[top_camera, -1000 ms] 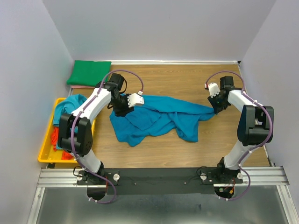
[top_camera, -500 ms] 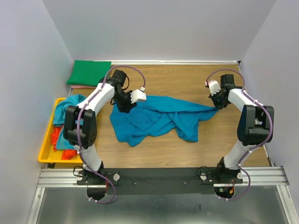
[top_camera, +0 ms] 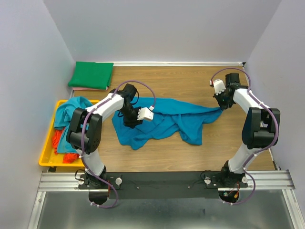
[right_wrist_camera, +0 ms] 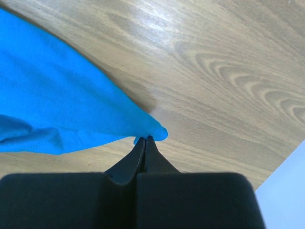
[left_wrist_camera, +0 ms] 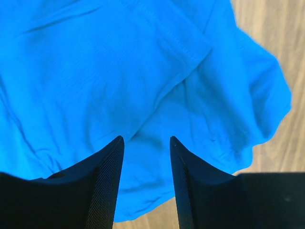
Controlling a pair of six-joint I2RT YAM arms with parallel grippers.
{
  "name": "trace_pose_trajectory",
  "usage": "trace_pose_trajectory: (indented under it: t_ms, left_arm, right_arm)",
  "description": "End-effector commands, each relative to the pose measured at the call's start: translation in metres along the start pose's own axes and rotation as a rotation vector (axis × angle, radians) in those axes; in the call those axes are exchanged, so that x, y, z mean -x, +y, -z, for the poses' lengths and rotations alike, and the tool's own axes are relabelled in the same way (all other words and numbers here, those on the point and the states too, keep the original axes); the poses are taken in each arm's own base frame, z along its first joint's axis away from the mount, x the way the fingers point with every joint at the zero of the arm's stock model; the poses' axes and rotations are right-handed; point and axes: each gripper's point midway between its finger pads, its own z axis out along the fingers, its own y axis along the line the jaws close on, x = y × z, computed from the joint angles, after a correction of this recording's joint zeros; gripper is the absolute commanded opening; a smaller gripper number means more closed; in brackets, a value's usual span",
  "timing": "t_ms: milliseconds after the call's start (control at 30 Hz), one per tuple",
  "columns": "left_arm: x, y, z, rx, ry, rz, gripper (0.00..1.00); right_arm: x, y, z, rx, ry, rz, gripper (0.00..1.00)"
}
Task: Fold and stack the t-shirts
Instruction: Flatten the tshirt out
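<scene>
Jaws: right gripper (right_wrist_camera: pixel 145 139) pinched shut on a corner of the blue t-shirt (top_camera: pixel 162 119), left gripper (left_wrist_camera: pixel 145 143) parted over its crumpled middle; shirt unfolded, green t-shirt (top_camera: pixel 90 74) apparently folded, more wait in yellow bin (top_camera: pixel 47 161).

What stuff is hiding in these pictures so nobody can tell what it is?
Top view: the blue t-shirt is crumpled; its folds hide sleeves and collar.
Top view: a teal cloth covers the yellow bin; the pile beneath is hidden.
Right wrist view: the right gripper has shut fingers that hide how much shirt they pinch.
</scene>
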Motion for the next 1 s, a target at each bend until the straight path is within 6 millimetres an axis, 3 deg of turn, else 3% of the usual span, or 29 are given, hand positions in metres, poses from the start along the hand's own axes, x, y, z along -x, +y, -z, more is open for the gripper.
trace_pose_trajectory:
  t_ms: [0,233,467,967]
  left_arm:
    - [-0.004,0.016,0.005,0.084,0.026,-0.066,0.52]
    - [-0.016,0.024,0.003,0.115,0.069,-0.100,0.53]
    - [0.015,0.009,0.006,0.039,-0.029,-0.154,0.53]
    - [0.037,-0.017,-0.025,-0.015,-0.042,-0.217,0.53]
  right_arm:
    - [0.004,0.000,0.005,0.006,0.005,-0.015,0.00]
    - [0.000,0.000,0.005,0.005,0.016,-0.011,0.00]
    - [-0.004,0.000,0.004,0.001,0.032,-0.005,0.01]
    - [-0.006,0.001,0.003,0.003,0.040,-0.011,0.01]
